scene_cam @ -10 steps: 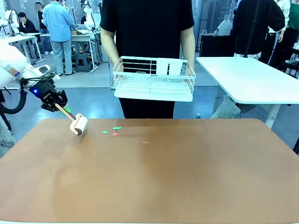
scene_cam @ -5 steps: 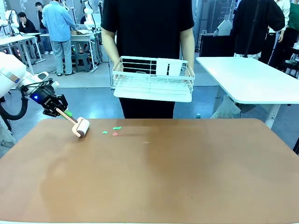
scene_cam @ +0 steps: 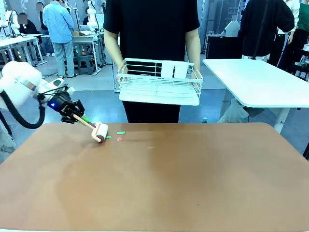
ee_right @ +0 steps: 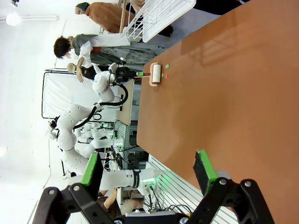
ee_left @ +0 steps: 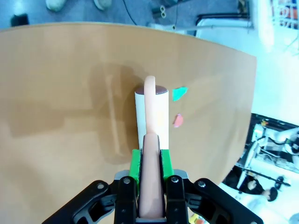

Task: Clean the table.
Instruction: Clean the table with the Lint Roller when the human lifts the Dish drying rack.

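Left tool (scene_cam: 76, 116): found clamped on lint roller (scene_cam: 100, 132) handle, head down on brown counter (scene_cam: 169, 183) beside green scrap (scene_cam: 120, 132). Right tool (ee_right: 148, 170): found spread wide, empty. Logged pad grip from left wrist; person holding rack (scene_cam: 159, 82) from front.

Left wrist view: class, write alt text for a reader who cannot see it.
The left gripper clamps the pink handle of a lint roller, its white roll resting on the brown table. A green scrap and a pink scrap lie beside the roll.
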`<state>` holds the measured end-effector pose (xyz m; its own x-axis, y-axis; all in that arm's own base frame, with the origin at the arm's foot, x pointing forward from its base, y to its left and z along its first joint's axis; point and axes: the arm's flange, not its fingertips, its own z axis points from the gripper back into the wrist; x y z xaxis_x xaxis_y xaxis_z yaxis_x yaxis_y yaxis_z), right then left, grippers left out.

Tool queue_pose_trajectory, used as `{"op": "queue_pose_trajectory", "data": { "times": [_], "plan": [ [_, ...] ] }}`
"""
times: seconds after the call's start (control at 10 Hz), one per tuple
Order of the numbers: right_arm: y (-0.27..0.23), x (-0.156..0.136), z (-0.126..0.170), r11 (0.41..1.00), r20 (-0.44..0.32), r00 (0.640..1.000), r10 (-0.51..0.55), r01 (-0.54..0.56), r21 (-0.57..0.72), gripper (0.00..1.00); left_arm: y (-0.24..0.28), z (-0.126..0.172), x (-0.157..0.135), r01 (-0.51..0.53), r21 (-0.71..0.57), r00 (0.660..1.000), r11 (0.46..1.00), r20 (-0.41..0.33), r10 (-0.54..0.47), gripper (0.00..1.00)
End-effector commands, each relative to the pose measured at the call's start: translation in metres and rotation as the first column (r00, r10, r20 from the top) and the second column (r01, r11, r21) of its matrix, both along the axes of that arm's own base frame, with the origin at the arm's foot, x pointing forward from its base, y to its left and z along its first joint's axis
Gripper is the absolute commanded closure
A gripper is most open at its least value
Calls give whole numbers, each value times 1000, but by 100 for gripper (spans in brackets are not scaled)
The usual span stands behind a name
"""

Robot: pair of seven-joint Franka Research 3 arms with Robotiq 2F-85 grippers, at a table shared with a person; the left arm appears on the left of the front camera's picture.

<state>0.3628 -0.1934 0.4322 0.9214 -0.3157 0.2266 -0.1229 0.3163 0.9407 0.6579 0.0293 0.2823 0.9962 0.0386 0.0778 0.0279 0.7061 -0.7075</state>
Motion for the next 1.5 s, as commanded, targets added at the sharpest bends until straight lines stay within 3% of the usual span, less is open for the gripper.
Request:
{"op": "queue_pose_trajectory", "data": {
  "times": [0.0, 0.1, 0.3, 0.5, 0.8, 1.1, 1.3, 1.4],
  "plan": [
    [0, -1, 4, 1000, 13, 1000, 1, -1, 14, 0, -37, -36, -4, 111, 33, 993, 993, -50, -109, 79],
    [0, -1, 4, 1000, 13, 1000, 1, -1, 14, 0, -60, -40, 0, 151, 27, 987, 988, -64, -149, 79],
    [0, -1, 4, 1000, 13, 1000, 1, -1, 14, 0, -109, -59, -7, 92, 1, 991, 996, -99, -92, 79],
    [0, -1, 4, 1000, 13, 1000, 1, -1, 14, 0, -138, -65, -14, 133, 2, 984, 991, -117, -131, 79],
    [0, -1, 4, 1000, 13, 1000, 1, -1, 14, 0, -143, -35, -10, 93, -40, 990, 995, -102, -97, 79],
    [0, -1, 4, 1000, 13, 1000, 1, -1, 14, 0, -136, 62, -23, 28, -53, 998, 998, -54, -31, 79],
    [0, -1, 4, 1000, 13, 1000, 1, -1, 14, 0, -107, 186, -50, 15, 63, 1000, 998, -14, -14, 79],
    [0, -1, 4, 1000, 13, 1000, 1, -1, 14, 0, -84, 220, -69, 0, 169, 1000, 986, 21, -3, 79]
  ]
}}
